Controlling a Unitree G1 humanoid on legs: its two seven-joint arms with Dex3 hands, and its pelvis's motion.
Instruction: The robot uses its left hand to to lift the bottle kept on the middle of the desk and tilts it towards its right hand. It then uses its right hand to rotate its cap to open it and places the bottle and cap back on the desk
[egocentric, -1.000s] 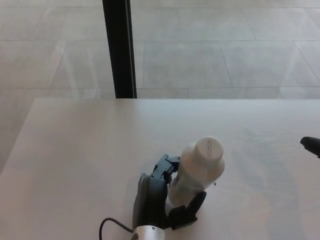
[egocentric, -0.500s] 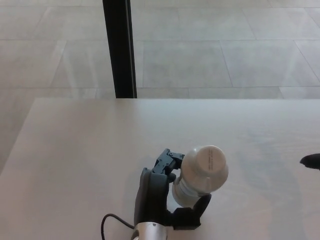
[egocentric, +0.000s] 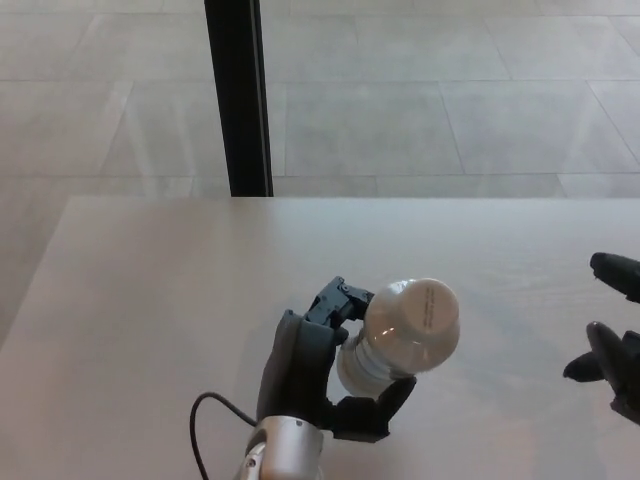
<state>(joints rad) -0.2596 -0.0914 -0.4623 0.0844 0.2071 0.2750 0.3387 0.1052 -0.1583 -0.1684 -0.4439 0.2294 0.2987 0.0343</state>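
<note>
Bottle (egocentric: 400, 340) first: we see a pale, white plastic one with a ribbed middle and a wide, round, smooth cap (egocentric: 425, 318), lifted off the desk (egocentric: 150, 300) near its middle and toward the near edge. It leans to the right, its cap facing up and rightward toward us. Our left hand (egocentric: 320, 380), black and blocky with hard jointed fingers, has those fingers and the thumb clamped around the bottle's lower body, fingers on the far left side, thumb wrapping the near side. A thin black cable (egocentric: 205, 425) loops beside the silver wrist. Compared with half a second ago, the bottle is tipped a little further to the right. Our right hand (egocentric: 610, 355) has come further into sight at the right edge, where only a dark tip showed before. Its fingers are spread apart, holding nothing, well clear of the bottle. The desk is a smooth, matte, pale surface. Beyond its far edge lie large grey floor tiles (egocentric: 400, 100) and a black upright post (egocentric: 238, 95).
</note>
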